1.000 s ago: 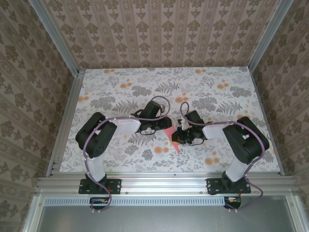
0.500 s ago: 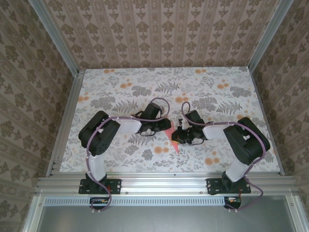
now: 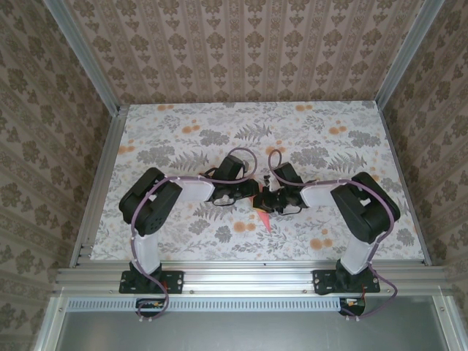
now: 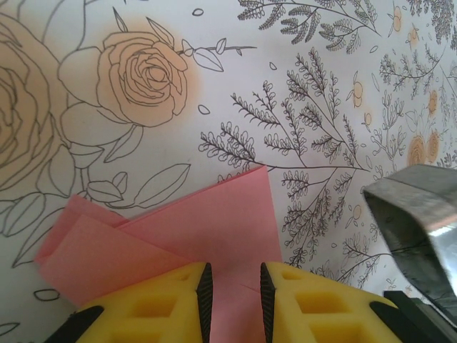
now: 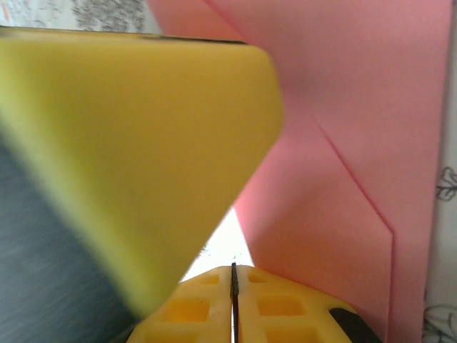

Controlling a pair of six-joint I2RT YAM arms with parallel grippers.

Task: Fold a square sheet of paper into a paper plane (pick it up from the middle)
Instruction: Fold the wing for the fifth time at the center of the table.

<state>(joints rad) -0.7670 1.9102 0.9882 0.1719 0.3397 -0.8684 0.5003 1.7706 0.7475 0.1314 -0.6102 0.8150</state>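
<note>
The salmon-pink sheet of paper point(image 3: 265, 221) lies folded on the flowered table, its pointed end toward the near edge. Overlapping flaps and a diagonal crease show on the paper point(image 4: 214, 221) in the left wrist view. My left gripper point(image 4: 232, 286) stands on the paper with its jaws a little apart and pink paper showing in the gap. It is at the table's middle point(image 3: 255, 191). My right gripper point(image 5: 233, 268) is shut with nothing between its fingers, close beside the left one point(image 3: 270, 202). The paper point(image 5: 343, 143) lies to its right, and the left gripper's yellow finger point(image 5: 128, 143) looms at its upper left.
The tablecloth point(image 3: 183, 131) has printed orange flowers and grey ferns. Patterned walls and aluminium rails point(image 3: 99, 190) enclose the table on three sides. A grey metal part of the right arm point(image 4: 418, 214) sits close at the right in the left wrist view.
The right gripper has moved left, closing in on the left gripper, and now covers more of the paper. The left arm has shifted only slightly.
</note>
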